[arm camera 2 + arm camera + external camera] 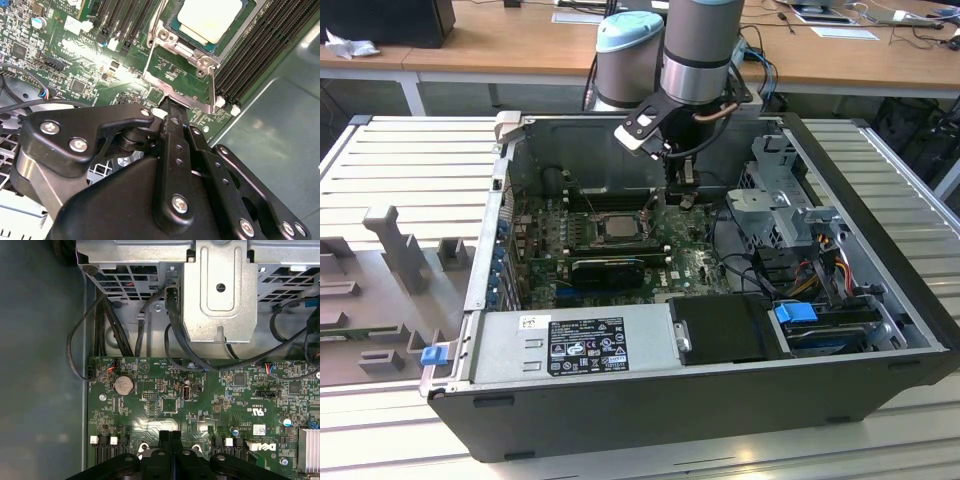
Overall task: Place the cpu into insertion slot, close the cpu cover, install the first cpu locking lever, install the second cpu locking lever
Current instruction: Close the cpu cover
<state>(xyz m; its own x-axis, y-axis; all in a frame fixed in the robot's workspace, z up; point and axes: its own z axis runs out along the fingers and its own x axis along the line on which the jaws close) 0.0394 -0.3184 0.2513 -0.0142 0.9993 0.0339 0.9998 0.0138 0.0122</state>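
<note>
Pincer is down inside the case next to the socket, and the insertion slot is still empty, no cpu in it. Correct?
Not empty: the second wrist view shows the cpu seated in the insertion slot, with the cpu cover open beside it. The pincer is indeed down inside the case beside that slot.

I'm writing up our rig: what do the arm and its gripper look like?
The arm is a silvery-grey tube with a dark band and a pale blue joint cap. Its gripper is matte black, built of hinged links fastened with silver screws.
</note>
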